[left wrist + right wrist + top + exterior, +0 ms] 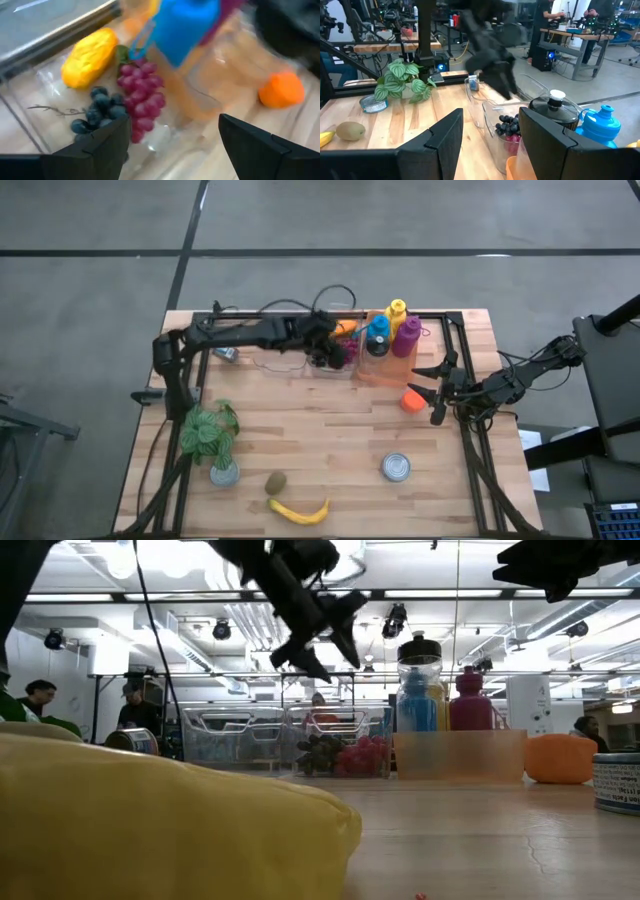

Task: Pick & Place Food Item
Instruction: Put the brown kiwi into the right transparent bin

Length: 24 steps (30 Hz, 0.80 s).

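Observation:
In a clear bin [300, 365] at the table's far side lie dark grapes [97, 114], red grapes [142, 95] and a yellow-orange fruit [90, 56]. My left gripper [172, 145] hovers open above the grapes with nothing between its fingers; it also shows in the high view [325, 352] and the low view [325, 650], well above the bin. My right gripper [436, 392] waits open near the right edge, beside an orange [412, 401]. A banana [300, 512] and a kiwi [276, 482] lie near the front edge.
An orange-tinted bin [385, 365] next to the clear one holds blue, yellow and purple bottles [390, 330]. A potted plant [210, 438] stands front left, a tin can [396, 468] front right, a small can [226, 353] far left. Bare wood lies mid-table.

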Tool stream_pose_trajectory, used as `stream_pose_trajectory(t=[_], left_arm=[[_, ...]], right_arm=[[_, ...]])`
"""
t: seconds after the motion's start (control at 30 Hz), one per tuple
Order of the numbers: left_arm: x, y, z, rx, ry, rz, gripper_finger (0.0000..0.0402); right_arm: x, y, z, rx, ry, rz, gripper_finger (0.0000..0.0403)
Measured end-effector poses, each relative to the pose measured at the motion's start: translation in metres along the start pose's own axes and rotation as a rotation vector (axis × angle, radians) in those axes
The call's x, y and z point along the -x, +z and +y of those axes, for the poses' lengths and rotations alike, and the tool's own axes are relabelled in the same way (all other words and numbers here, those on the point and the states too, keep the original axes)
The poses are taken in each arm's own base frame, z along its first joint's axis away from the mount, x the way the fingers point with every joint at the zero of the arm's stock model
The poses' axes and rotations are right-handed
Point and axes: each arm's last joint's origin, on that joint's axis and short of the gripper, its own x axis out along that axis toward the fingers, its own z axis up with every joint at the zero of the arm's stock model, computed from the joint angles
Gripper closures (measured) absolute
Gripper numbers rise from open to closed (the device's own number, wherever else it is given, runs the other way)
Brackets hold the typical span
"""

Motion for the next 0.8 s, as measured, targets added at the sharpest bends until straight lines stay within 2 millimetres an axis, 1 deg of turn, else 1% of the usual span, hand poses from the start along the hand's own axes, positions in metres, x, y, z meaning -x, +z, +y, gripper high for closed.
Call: stream_pose_trajectory(t=[0.13, 0.2, 0.3, 0.37, 0.5, 0.6, 0.8], left_arm=[[0.016, -0.02, -0.033, -0.128, 0.025, -0.019, 0.0096], [0.026, -0.033, -0.047, -0.177, 0.045, -0.001, 0.0096], [0.042, -0.051, -0.063, -0.208, 0.055, 0.035, 0.0096], [0.052, -0.061, -0.07, -0.202, 0.067, 0.057, 0.0096], [0.073, -0.078, -0.076, -0.166, 0.099, 0.118, 0.0096], [0.082, -0.093, -0.078, -0.106, 0.145, 0.184, 0.0096], [0.096, -0.12, -0.077, 0.05, 0.191, 0.458, 0.0096]], right_arm=[[0.0, 0.0, 0.0, 0.001, 0.0, 0.0, 0.0213], [0.0, 0.0, 0.0, 0.0, 0.0, 0.0, 0.0213], [0.0, 0.0, 0.0, 0.0, 0.0, 0.0, 0.0213], [0.0, 0.0, 0.0, 0.001, 0.0, 0.001, 0.0213], [0.0, 0.0, 0.0, 0.0, 0.0, 0.001, 0.0213], [0.0, 0.0, 0.0, 0.001, 0.0, 0.0, 0.0213], [0.0, 0.0, 0.0, -0.001, 0.0, -0.001, 0.0213]])
